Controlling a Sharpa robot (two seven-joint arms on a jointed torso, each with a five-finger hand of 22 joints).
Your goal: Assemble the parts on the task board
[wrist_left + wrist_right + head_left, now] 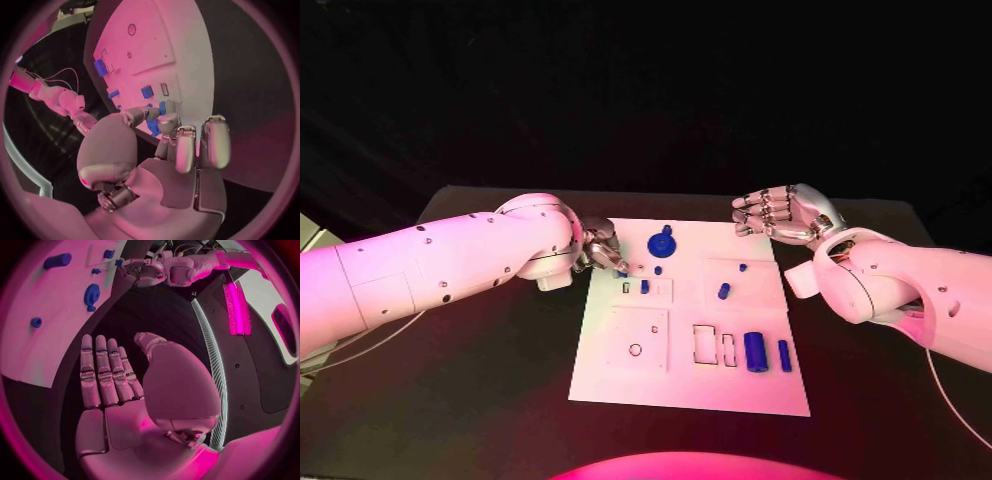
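My left silver many-fingered hand point(602, 252) sits at the left edge of the flat white rectangular task board point(661, 385), its fingertips point(164, 121) drawn together on a small blue plastic block point(154, 127) held over the board just in from its edge, just beside the small slots point(635, 287) in the upper-left area. My right silver hand point(783, 214) hovers off the board's far right corner, fingers straight and side by side, holding nothing. Other parts lie on the board: a round blue knobbed disc point(662, 243) near the far edge, a short blue peg point(724, 291) in the middle, and a blue cylinder point(756, 351) with a slimmer blue bar point(785, 355) near the right edge. I judge the step in hand to be seating the pinched block in its slot. Risks: the grip is shallow and at the fingertips, so a tilt could jam the block against the slot rim or let it slip off the edge onto the black table point(473, 400). Pressing down near the edge could also shift the board.
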